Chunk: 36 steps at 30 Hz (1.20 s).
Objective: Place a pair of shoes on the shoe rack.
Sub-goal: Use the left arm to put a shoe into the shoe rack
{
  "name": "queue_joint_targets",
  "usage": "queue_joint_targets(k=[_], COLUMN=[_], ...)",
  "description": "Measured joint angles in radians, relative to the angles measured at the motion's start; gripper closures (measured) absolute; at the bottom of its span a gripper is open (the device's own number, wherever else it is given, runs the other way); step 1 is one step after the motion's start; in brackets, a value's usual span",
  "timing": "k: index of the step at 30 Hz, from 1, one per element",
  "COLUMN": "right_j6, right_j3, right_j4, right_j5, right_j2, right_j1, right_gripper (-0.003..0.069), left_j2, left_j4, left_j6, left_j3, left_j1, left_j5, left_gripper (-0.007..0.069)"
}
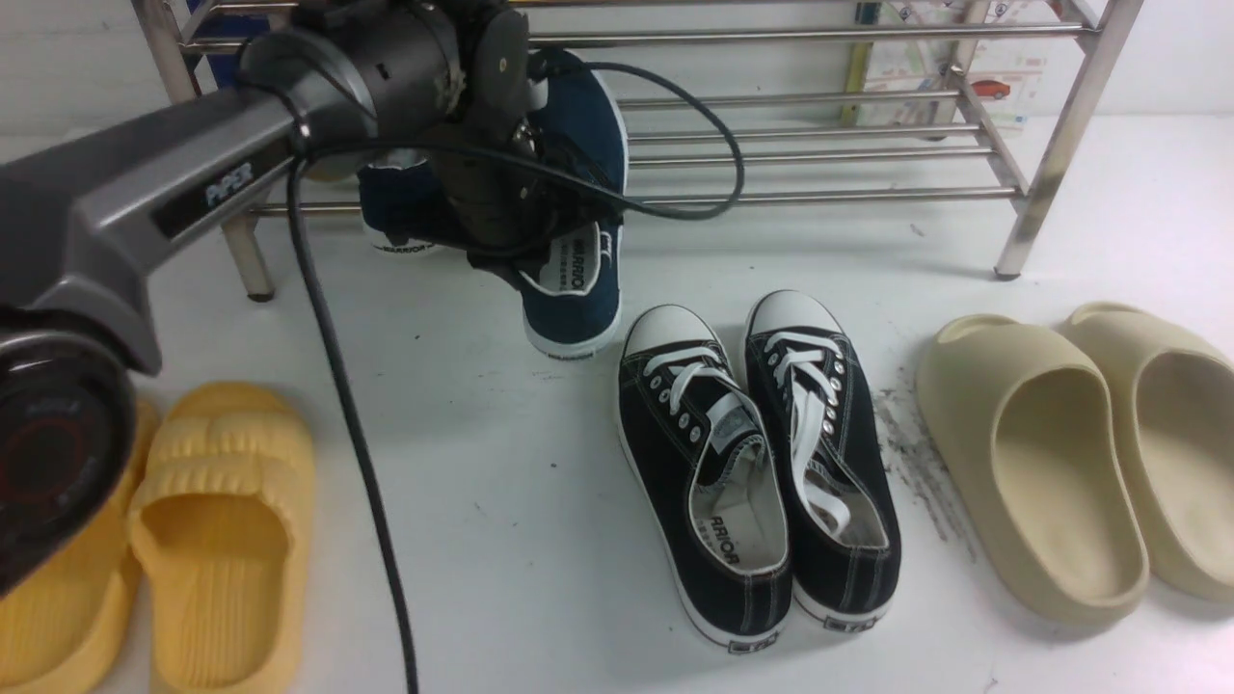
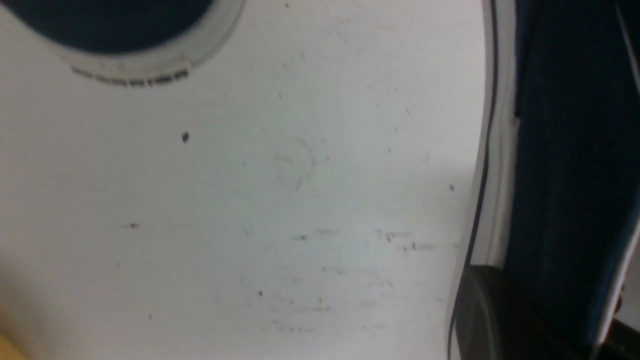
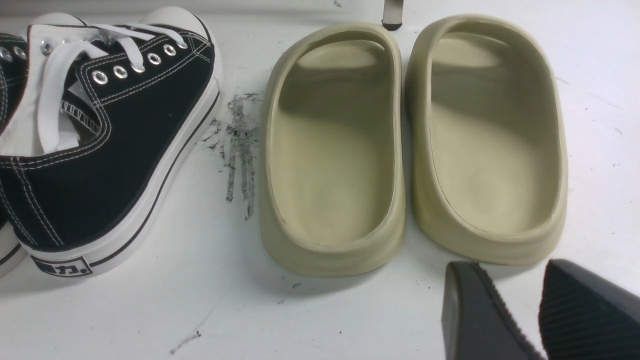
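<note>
Yellow slippers [image 1: 222, 540]: nearest, on the robot's left, not part of the job.
Right gripper [image 3: 520, 320]: fingers apart and empty, hanging over the near ends of the beige slides [image 3: 410, 145], well apart from the navy pair.
Black sneakers [image 1: 762, 472]: centre, side by side, toes toward the rack, just nearer than the held shoe's heel.
Left gripper [image 1: 506, 255]: pinched shut on the collar of the held shoe [image 1: 578, 308].
Held shoe: appears lifted off the floor, with the heel low and nearest and the toe raised and pointing away.
Long axis: runs near to far, across the rods.
Second shoe [image 1: 395, 207]: just left of the held one, by the rack's left front leg, heel nearest. I cannot tell whether it sits on the lowest rods or on the floor.
Rack [image 1: 819, 198]: farthest, directly beyond the held toe, rods running left to right.
Deciding relation: the rack lies straight ahead of the toe, so the left arm likely only needs to carry the shoe forward and lower it beside its mate.
</note>
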Motion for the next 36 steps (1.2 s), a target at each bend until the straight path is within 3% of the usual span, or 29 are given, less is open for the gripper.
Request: queue_joint_targets(k=[14, 36], right_j6=[0.000, 0.000], right_j3=[0.000, 0.000], right_j4=[0.000, 0.000], right_j5=[0.000, 0.000], right_j2=[0.000, 0.000], right_j1=[0.000, 0.000], right_gripper=[0.0419, 0.0419], left_j2=[0.217, 0.238], left_j4=[-0.026, 0.115], left_j6=[0.079, 0.031], left_j3=[-0.327, -0.339], left_j1=[0.059, 0.059], left_j5=[0.067, -0.048], left_gripper=[0.0629, 0.0620])
